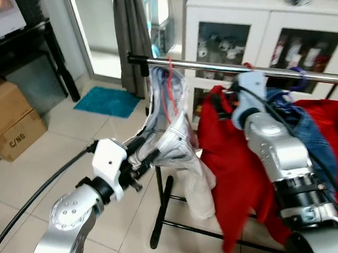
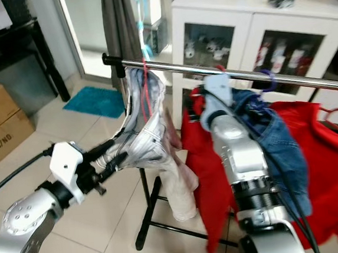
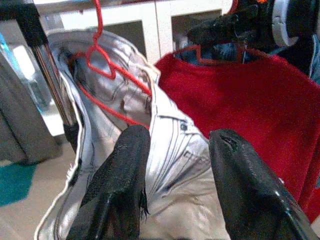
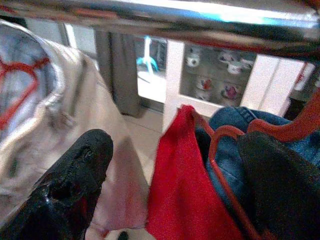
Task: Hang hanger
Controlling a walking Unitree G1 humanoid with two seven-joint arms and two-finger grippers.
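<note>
Hanging from the rail (image 1: pixel 223 66) on a red hanger (image 3: pixel 102 65), the pale trousers (image 1: pixel 176 143) are at about 11 o'clock from the robot. The left pincer (image 1: pixel 143 154) is against the cloth at about 9 o'clock of the trousers, its fingers (image 3: pixel 122 185) spread apart with the fabric between them. The right pincer (image 4: pixel 175 180) is up just under the rail, fingers apart, beside a red garment (image 1: pixel 232 168) on a second red hanger and blue jeans (image 1: pixel 311 132) on a purple one.
</note>
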